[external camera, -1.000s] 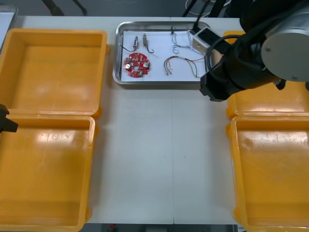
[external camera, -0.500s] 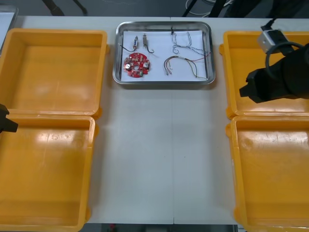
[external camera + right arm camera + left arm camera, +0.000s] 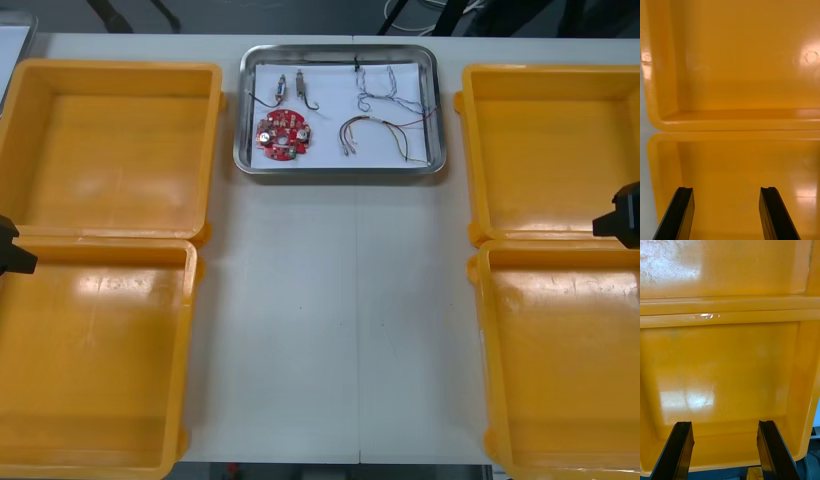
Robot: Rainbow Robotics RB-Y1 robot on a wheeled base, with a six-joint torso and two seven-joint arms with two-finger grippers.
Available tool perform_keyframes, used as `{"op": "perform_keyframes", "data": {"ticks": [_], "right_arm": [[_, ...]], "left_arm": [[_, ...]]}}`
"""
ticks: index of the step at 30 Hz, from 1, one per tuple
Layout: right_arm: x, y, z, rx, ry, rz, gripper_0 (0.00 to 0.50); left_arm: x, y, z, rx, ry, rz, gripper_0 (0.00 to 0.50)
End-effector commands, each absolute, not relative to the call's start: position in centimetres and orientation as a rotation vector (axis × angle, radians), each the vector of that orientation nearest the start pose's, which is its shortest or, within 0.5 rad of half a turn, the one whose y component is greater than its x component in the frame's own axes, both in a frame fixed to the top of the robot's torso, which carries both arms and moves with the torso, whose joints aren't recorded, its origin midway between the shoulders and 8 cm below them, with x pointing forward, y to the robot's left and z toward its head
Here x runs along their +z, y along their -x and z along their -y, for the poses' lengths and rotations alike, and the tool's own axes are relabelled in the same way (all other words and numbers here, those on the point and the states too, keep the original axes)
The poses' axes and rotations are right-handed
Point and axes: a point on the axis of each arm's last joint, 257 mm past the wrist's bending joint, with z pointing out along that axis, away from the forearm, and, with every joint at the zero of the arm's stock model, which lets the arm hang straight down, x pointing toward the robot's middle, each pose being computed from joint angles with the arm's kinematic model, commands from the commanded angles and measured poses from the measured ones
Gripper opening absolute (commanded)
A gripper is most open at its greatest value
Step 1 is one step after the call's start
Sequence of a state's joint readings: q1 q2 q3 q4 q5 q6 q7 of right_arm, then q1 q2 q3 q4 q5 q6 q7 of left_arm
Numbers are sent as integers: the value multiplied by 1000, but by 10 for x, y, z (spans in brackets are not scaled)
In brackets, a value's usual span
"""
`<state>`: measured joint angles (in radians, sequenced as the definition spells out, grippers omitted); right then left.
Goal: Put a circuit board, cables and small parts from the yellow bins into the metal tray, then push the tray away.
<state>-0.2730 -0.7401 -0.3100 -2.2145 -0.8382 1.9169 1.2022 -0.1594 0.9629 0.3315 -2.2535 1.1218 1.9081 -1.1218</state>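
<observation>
One metal tray point(image 3: 340, 170), white inside, at the table's point(image 3: 330, 320) far edge, centre. Contents: round red circuit board point(image 3: 283, 134); two small metal parts point(image 3: 302, 92); twisted blue and white cable point(image 3: 385, 88); red and yellow cable point(image 3: 380, 135). Four yellow bins point(image 3: 120, 68), two per side. Both pincers stand apart, holding nothing: left gripper point(image 3: 724, 423) over the left bins at the table's left edge; right gripper point(image 3: 726, 189) over the right bins at its right edge.
</observation>
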Motion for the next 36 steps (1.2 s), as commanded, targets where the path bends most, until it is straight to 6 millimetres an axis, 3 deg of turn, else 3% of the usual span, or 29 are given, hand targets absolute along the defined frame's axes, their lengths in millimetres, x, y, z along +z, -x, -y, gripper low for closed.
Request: {"op": "perform_keyframes", "data": {"ticks": [1, 6, 36], "right_arm": [[-126, -382, 379, -36, -85, -2578, 500], [-139, -372, 386, -49, -106, -2611, 500], [-146, -366, 386, -39, -113, -2630, 500]], "left_arm": [[-118, -350, -367, 3, -16, -2682, 500], [-118, -350, -367, 3, -16, -2682, 500], [-118, -350, -367, 3, -16, -2682, 500]]}}
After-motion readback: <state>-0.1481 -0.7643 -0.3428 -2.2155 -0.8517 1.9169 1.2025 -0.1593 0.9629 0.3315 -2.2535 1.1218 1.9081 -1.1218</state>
